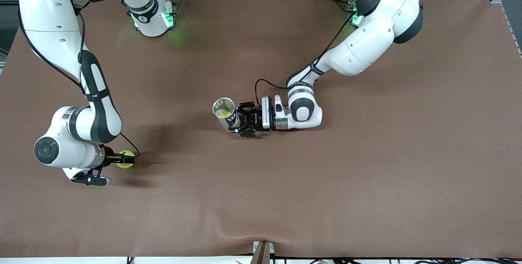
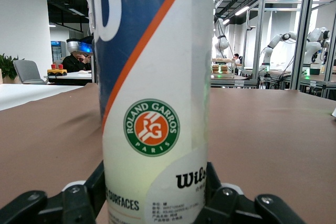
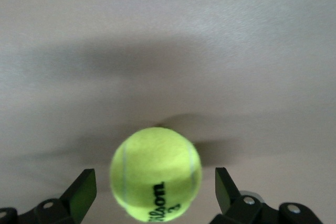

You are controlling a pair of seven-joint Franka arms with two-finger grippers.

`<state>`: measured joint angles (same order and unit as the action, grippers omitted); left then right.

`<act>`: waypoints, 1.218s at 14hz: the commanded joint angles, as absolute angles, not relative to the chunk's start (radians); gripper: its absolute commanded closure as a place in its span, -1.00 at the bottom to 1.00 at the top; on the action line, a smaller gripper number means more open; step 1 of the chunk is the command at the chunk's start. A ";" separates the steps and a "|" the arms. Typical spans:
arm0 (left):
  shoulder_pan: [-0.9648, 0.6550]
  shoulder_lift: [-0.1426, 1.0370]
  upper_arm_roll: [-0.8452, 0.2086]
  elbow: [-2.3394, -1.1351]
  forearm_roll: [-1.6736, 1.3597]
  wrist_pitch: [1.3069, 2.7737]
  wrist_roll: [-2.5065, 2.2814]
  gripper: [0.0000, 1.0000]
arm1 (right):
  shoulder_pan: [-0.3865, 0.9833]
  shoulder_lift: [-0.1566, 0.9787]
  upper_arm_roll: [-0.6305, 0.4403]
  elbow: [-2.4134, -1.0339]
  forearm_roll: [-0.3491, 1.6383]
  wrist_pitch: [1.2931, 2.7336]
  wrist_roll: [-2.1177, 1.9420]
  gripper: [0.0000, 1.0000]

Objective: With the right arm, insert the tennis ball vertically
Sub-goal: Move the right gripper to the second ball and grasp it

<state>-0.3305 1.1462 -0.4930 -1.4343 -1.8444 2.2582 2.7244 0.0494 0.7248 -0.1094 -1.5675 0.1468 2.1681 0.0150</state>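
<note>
Right gripper (image 3: pixel 152 192): mine, fingers spread wide, hovering low over the tennis ball (image 1: pixel 124 159), not gripping.
Tennis ball: on the brown table (image 1: pixel 367 182) toward my right arm's end, sitting between my fingers.
Left gripper (image 1: pixel 240 120): clamped around the can (image 1: pixel 225 114).
Can: upright mid-table, open top, yellow balls visible inside, Roland Garros logo (image 2: pixel 151 127) facing my left wrist.

A: Where is the fuzzy yellow-green tennis ball (image 3: pixel 156 172) sitting?

B: It is lying on the brown table toward the right arm's end, black lettering showing.

A: And the tall cylindrical ball can (image 1: pixel 225 114)?

B: It is standing upright mid-table, mouth open, another yellow ball resting inside.
</note>
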 commanded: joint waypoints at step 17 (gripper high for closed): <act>-0.337 1.157 -0.482 -1.427 -1.873 2.255 2.807 -0.47 | 0.058 0.692 -0.089 -1.502 0.178 1.955 0.046 0.43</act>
<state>-0.3308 1.1462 -0.4927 -1.4341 -1.8444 2.2580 2.7244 0.0489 0.7407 -0.0976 -1.5075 0.1644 2.0392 0.0124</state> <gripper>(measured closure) 0.260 0.330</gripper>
